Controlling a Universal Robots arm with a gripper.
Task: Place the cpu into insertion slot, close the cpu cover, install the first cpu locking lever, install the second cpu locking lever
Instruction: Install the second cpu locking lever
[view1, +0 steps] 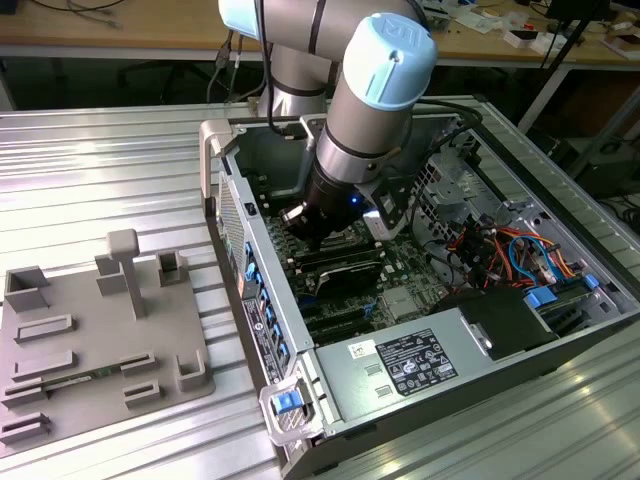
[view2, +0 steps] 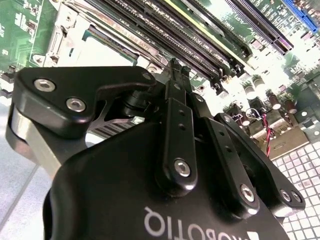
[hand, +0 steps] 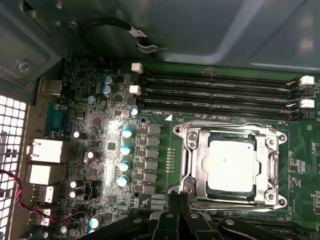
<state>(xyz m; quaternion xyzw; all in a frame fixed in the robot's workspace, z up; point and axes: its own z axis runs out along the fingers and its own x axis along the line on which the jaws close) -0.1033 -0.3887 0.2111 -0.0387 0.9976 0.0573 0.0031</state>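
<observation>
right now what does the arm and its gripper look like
The arm is a stack of silver-grey metal tubes with pale blue round caps at the joints, ending in a black wrist with a small blue light. The gripper is matte black, built of linked bars joined by silver screws, with white lettering on its body.

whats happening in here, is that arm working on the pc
Yes. A single robot arm reaches down into an open computer case, with its gripper right at the edge of the insertion slot on the motherboard. The cpu already sits in the slot, and the cpu cover lies flat around it. The fingers look closed together with nothing between them. The memory slots run alongside the socket.
</observation>
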